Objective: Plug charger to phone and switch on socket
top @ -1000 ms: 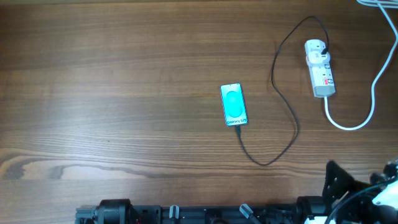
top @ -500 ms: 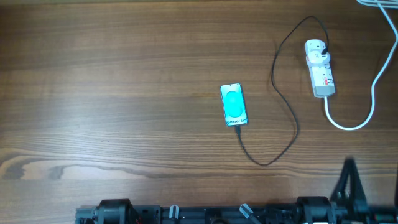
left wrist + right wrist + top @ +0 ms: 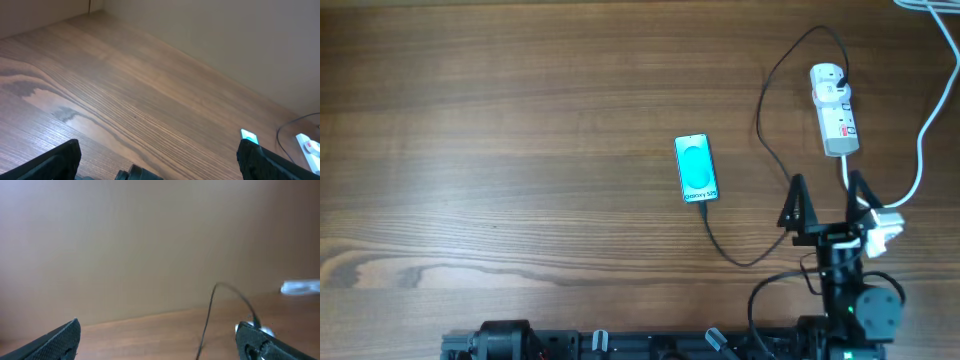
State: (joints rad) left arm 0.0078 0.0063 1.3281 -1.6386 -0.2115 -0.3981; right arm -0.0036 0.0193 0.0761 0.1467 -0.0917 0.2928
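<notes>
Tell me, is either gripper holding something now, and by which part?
Nothing is held. The right gripper is open above the table, beside the charger. The left gripper is open too, with nothing between its jaws.

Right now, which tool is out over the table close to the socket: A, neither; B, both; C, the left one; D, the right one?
D: the overhead view shows the right tool, wide open, on the near side of the socket, with no arm out on the left.
</notes>
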